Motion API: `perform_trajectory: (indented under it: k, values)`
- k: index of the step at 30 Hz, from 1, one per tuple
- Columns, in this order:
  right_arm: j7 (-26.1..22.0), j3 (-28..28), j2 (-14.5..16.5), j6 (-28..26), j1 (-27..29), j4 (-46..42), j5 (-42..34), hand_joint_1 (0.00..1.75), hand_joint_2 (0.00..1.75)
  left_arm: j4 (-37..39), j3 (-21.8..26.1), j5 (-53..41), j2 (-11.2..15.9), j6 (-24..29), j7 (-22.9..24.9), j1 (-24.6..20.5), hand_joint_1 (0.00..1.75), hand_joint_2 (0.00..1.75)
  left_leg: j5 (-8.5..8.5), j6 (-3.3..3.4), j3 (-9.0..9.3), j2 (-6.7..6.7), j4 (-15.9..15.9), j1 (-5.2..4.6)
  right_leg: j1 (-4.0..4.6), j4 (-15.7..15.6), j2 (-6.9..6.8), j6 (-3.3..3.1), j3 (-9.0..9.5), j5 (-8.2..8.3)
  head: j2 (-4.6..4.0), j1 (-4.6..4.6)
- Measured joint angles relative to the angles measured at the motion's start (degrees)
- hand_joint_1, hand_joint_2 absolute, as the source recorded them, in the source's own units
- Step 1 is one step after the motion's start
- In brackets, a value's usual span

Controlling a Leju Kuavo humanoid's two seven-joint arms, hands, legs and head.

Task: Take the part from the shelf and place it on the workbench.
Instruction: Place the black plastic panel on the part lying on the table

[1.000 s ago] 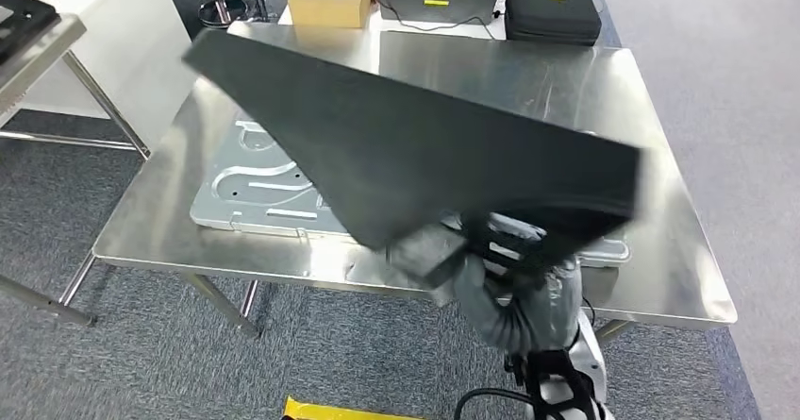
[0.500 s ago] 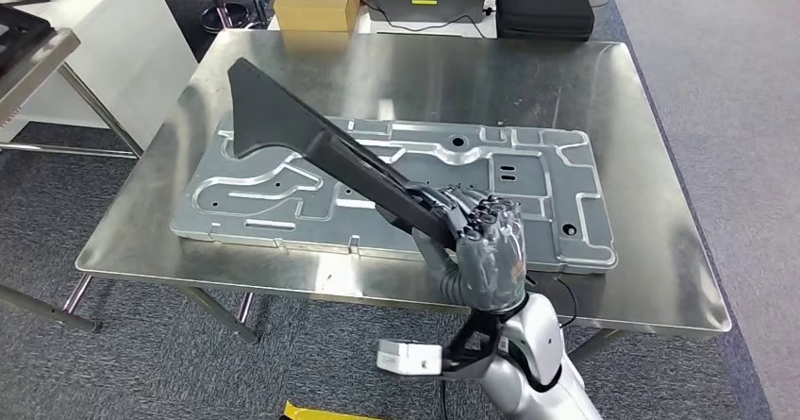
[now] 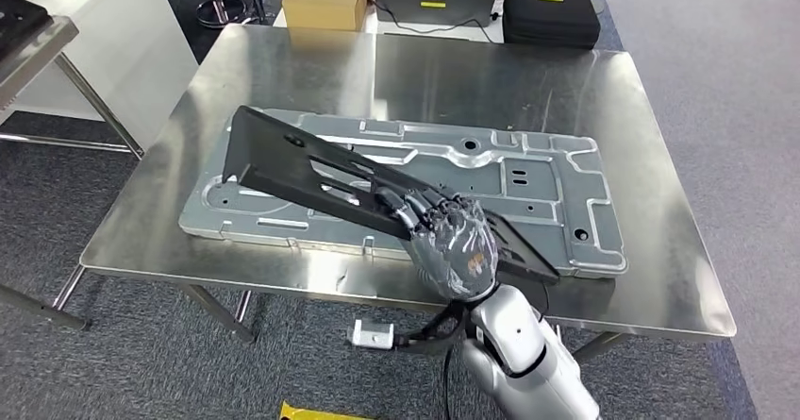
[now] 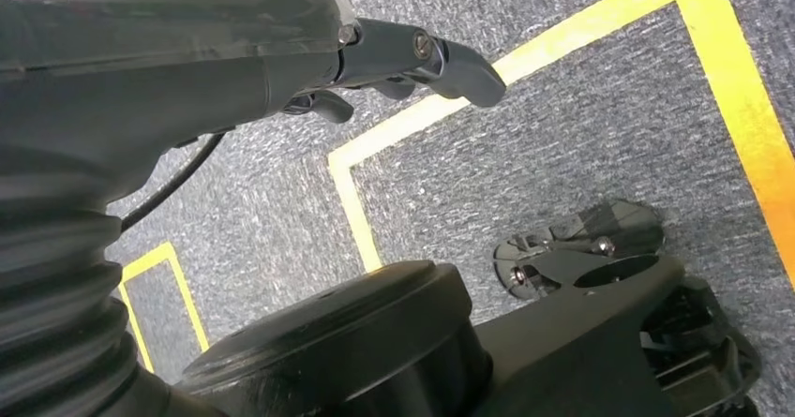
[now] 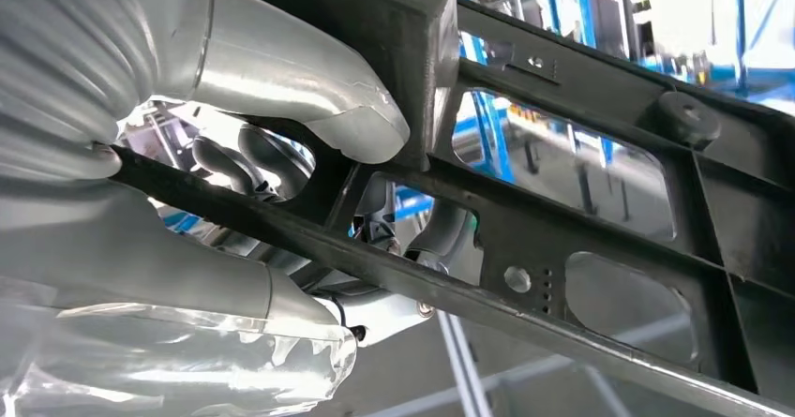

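Right hand wraps the black part near its middle; its far end overhangs the metal plate. Risk: part pivots, scrapes plate. Left hand hangs loose, holding nothing.

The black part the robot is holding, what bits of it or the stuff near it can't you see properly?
- Head view: the right hand covers the middle of the black part, so its grip underneath is hidden.
- Head view: whether the part touches the grey metal panel below it cannot be told.
- Right wrist view: the part is cut off by the picture's edges.
- Left wrist view: the left hand is partly hidden behind its own cover.
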Motion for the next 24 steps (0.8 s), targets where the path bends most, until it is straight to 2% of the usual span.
perform_trajectory:
  k: [1,2,3,4,5,6,7,8,9,12,14,16,17,18,19,21,23,24]
  values:
    - [0.1,0.0,-0.1,0.8,-0.5,1.0,-0.2,1.75,1.75,0.0,0.2,0.1,0.0,0.0,0.0,0.0,0.00,1.75,-0.03,0.04,0.00,0.00,0.0,-0.01,-0.11,3.4,0.00,0.16,-1.83,-1.04,0.00,-0.01]
    - [0.1,0.1,-0.2,1.6,-0.9,1.9,-0.6,1.75,1.75,0.0,0.4,0.3,0.0,0.0,0.0,0.1,0.00,1.75,-0.08,0.08,0.04,-0.03,0.1,-0.01,-0.22,5.3,-0.01,0.25,-3.01,-1.13,0.00,0.01]
    - [0.0,0.1,-0.2,2.4,-1.3,2.9,-1.2,1.75,1.75,0.0,0.5,0.3,-0.1,0.0,0.0,0.1,0.00,1.75,-0.16,0.11,0.10,-0.10,0.1,0.00,-0.32,5.2,-0.01,0.27,-3.23,-0.14,0.00,0.01]
    - [-0.2,0.2,-0.3,3.2,-1.7,3.7,-2.0,1.75,1.75,0.0,0.6,0.4,-0.1,0.0,0.0,0.1,0.00,1.75,-0.28,0.07,0.21,-0.18,0.2,0.00,-0.41,3.1,-0.01,0.22,-2.41,1.70,0.00,0.01]
    - [-0.4,0.2,-0.4,4.0,-2.3,4.6,-2.9,1.75,1.75,0.0,0.7,0.4,-0.2,-0.1,0.0,0.1,0.00,1.75,-0.46,-0.05,0.33,-0.26,0.3,0.00,-0.47,-0.7,-0.02,0.07,-0.79,3.92,0.00,0.02]
    - [-0.8,0.2,-0.4,4.9,-3.1,5.5,-4.0,1.75,1.75,0.0,0.8,0.5,-0.3,-0.1,-0.1,0.1,0.00,1.75,-0.66,-0.25,0.38,-0.30,0.4,-0.10,-0.38,-4.3,-0.02,-0.11,0.88,5.47,0.00,0.02]
    - [-1.2,0.2,-0.4,5.7,-4.0,6.6,-5.0,1.75,1.75,0.0,0.9,0.5,-0.3,-0.1,-0.1,0.1,0.00,1.75,-0.83,-0.50,0.36,-0.31,0.5,-0.20,-0.26,-7.1,0.00,-0.32,2.15,6.34,0.00,0.00]
    - [-1.5,0.2,-0.4,6.3,-4.9,7.8,-6.0,1.75,1.75,0.0,0.9,0.5,-0.3,-0.2,-0.1,0.1,0.00,1.75,-0.93,-0.79,0.32,-0.29,0.5,-0.29,-0.11,-8.8,0.03,-0.52,2.87,6.56,0.00,-0.04]
    - [-1.8,0.2,-0.4,6.7,-5.7,9.0,-6.7,1.75,1.75,0.0,1.0,0.5,-0.3,-0.2,-0.2,0.1,0.00,1.75,-0.97,-1.06,0.30,-0.26,0.4,-0.37,0.03,-9.2,0.10,-0.71,3.06,6.24,0.00,-0.06]
    - [-2.7,0.2,-0.3,7.4,-7.9,12.2,-8.3,1.75,1.75,0.0,1.0,0.4,-0.3,-0.2,-0.2,0.0,0.00,1.75,-1.76,-1.87,0.60,-0.17,1.0,-0.31,-0.25,-10.1,0.16,-1.63,3.81,6.21,0.00,-0.12]
    - [-3.3,0.0,-0.1,8.1,-9.4,14.5,-9.4,1.75,1.75,0.0,1.1,0.4,-0.2,-0.2,-0.2,0.0,0.00,1.75,-4.30,-2.23,-1.03,-0.18,5.3,-0.26,-0.42,-10.6,0.06,-2.28,4.46,6.29,0.00,-0.22]
    - [-3.9,-0.4,-0.1,8.8,-10.5,16.9,-10.5,1.75,1.75,0.0,1.2,0.4,-0.1,-0.2,-0.4,-0.2,0.00,1.75,-7.52,-2.47,-4.14,-0.22,12.5,-0.30,-0.36,-10.7,-0.01,-2.57,4.57,6.34,0.00,-0.27]
    - [-4.2,-0.6,0.0,9.1,-10.8,18.1,-10.9,1.75,1.75,0.0,1.3,0.4,-0.1,-0.2,-0.4,-0.3,0.00,1.75,-8.28,-2.61,-5.06,-0.22,15.0,-0.28,-0.35,-10.7,-0.03,-2.56,4.55,6.43,0.00,-0.27]
    - [-4.5,-0.9,0.1,9.4,-11.0,19.2,-11.4,1.75,1.75,0.0,1.3,0.5,-0.1,-0.2,-0.4,-0.4,0.00,1.75,-8.07,-2.74,-4.99,-0.21,15.6,-0.23,-0.39,-10.6,-0.03,-2.47,4.49,6.56,0.00,-0.27]
    - [-4.8,-1.2,0.2,9.5,-11.2,20.4,-11.8,1.75,1.75,0.0,1.4,0.4,-0.1,-0.2,-0.4,-0.4,0.00,1.75,-6.98,-2.88,-3.87,-0.19,14.1,-0.10,-0.48,-10.5,-0.01,-2.28,4.38,6.73,0.00,-0.27]
    - [-5.2,-2.0,0.4,9.5,-11.5,22.5,-12.6,1.75,1.75,0.0,1.4,0.3,-0.2,-0.2,-0.2,-0.3,0.00,1.75,-4.30,-3.27,0.09,-0.15,6.8,0.35,-0.58,-10.0,0.04,-1.57,3.82,7.16,0.00,-0.30]
    - [-5.6,-3.1,0.3,9.6,-11.8,24.3,-13.2,1.75,1.75,0.0,1.4,0.2,-0.4,-0.2,-0.2,-0.2,0.00,1.75,-3.06,-2.72,2.15,-0.42,1.8,0.61,-0.36,-9.5,0.03,-0.70,3.05,7.26,0.00,-0.13]
    - [-5.6,-3.7,0.3,9.7,-11.9,25.1,-13.4,1.75,1.75,0.0,1.5,0.1,-0.5,-0.2,-0.3,-0.1,0.00,1.75,-3.00,-2.16,2.01,-0.56,1.3,0.52,-0.23,-9.5,0.03,-0.32,2.81,7.30,0.00,-0.01]
